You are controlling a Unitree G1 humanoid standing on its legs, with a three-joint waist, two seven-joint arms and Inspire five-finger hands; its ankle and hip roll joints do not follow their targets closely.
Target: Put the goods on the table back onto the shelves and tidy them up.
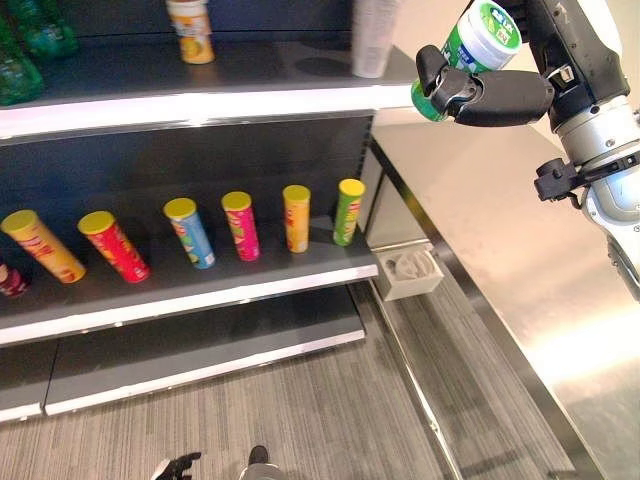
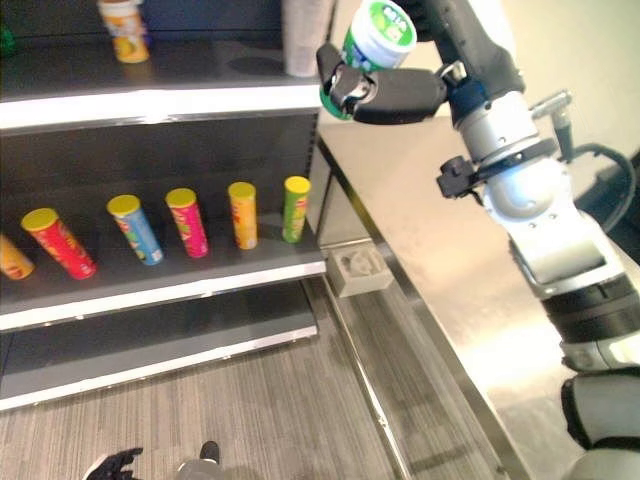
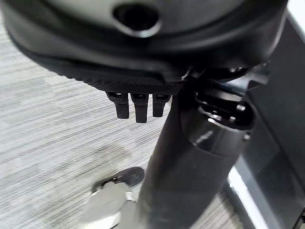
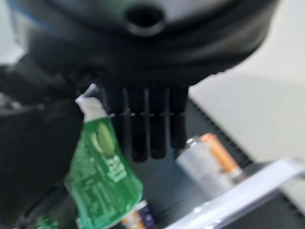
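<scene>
Cans [image 1: 241,227] stand in a row on the middle shelf [image 1: 200,290], each leaning a little, well clear of any hand. Left hand [image 3: 136,106] hangs low over the floor, fingers relaxed and holding nothing. Further right, a pale cup [image 1: 372,40] stands on the top shelf [image 1: 200,105]. Right hand [image 1: 470,95] is clamped round the green tub [image 1: 478,45], which tilts in the air just off that shelf's right end, above the table [image 1: 520,250]. Risk, as I judge it: the tub is held askew and near the cup, so a push inward could knock the cup over, or the tub could land tilted and roll off the edge. Print on the tub and cans is too small to read.
</scene>
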